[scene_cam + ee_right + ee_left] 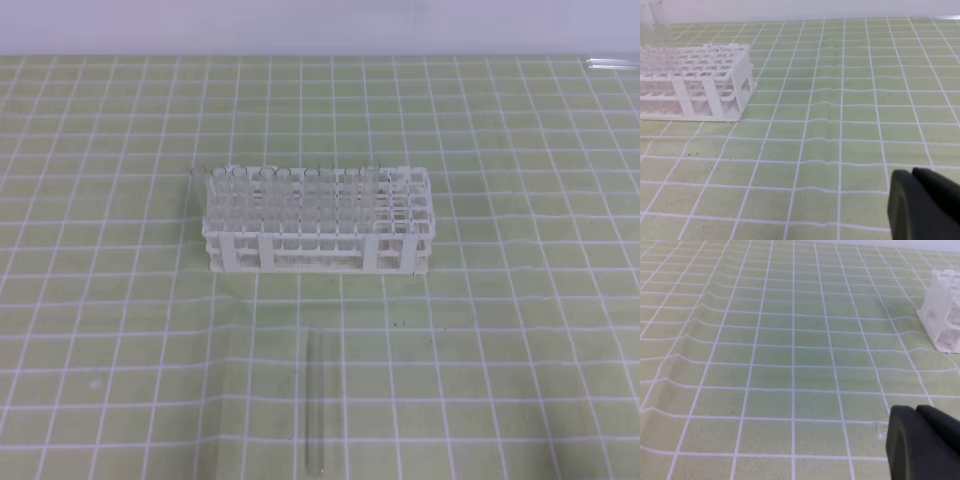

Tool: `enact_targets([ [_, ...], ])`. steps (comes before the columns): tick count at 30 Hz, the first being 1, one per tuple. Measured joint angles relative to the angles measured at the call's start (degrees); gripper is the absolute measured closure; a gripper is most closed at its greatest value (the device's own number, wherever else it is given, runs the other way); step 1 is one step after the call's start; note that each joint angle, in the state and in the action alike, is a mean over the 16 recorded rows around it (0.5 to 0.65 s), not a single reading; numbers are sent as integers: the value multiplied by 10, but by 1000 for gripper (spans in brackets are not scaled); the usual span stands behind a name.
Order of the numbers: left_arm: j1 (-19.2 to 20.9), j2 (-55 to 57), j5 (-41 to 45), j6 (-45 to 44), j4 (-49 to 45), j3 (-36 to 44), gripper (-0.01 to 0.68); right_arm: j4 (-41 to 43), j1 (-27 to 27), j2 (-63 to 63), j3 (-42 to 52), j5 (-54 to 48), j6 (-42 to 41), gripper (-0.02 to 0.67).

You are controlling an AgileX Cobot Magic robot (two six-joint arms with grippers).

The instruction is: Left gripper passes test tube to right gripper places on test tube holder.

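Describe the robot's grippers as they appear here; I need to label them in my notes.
Little shows. In the left wrist view the left gripper is matte black, with smooth rounded fingers meeting at a thin seam. In the right wrist view the right gripper looks alike: matte black, rounded, the same seam. No cables, labels or markings are visible, and neither arm appears in the exterior high view.

The test tube holder (318, 232) stands mid-counter (520, 330) — the test tube (316, 410) lies on the counter before it, well apart.
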State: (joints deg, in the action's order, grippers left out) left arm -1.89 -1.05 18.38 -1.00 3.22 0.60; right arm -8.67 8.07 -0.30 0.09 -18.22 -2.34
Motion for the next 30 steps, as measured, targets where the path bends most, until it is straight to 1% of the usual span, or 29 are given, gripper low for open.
enact_targets([
  [19,0,0,0,0,0,0,675,-5,0,0,0,18,0,665],
  [25,0,-2,-13,0,4,1,675,-37,0,0,0,34,0,665],
  [30,0,0,-43,2,28,-1,675,-80,0,0,0,54,0,665],
])
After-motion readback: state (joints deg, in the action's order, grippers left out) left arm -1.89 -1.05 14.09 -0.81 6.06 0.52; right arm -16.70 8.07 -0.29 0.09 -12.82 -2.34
